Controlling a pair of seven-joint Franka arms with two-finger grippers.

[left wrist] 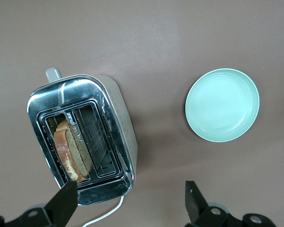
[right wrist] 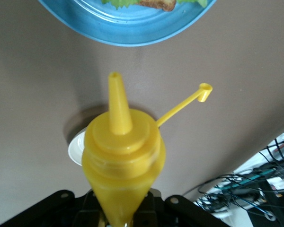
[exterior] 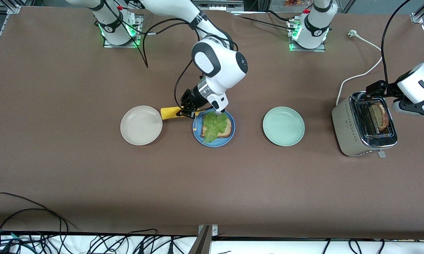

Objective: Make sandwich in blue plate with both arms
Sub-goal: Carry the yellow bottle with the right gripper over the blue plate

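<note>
- Front view: your right gripper (exterior: 185, 108) sits just off the blue plate (exterior: 213, 142), toward the right arm's end of the table, clamped on a yellow squeeze bottle (exterior: 169, 113) that lies roughly level. On the plate: one toast slice (exterior: 227, 128) w/ the lettuce leaf (exterior: 214, 126) on top, so the sandwich has no top slice yet. Beige plate (exterior: 141, 125) is beside the bottle; pale green plate (exterior: 283, 126) lies between the blue plate and the toaster (exterior: 363, 124).
- Front view, left arm: the left gripper (exterior: 411, 107) hangs high above the toaster, well over the second toast slice (exterior: 380, 115). It's by far the nearer arm for that slice.
- Left wrist view: fingers are apart, w/ one fingertip (left wrist: 66, 197) at the toaster's edge. The slice (left wrist: 71, 151) stands on edge in one slot, long axis along the slot, and it's off to that finger's side, not centred in the gap. You'd prob need to shift over before going down.
- Right wrist view: the bottle's nozzle (right wrist: 117, 101) points toward the plate rim (right wrist: 128, 40), cap off and dangling. The tip is still short of the rim, so I'd judge no sauce reaches the lettuce from here.
</note>
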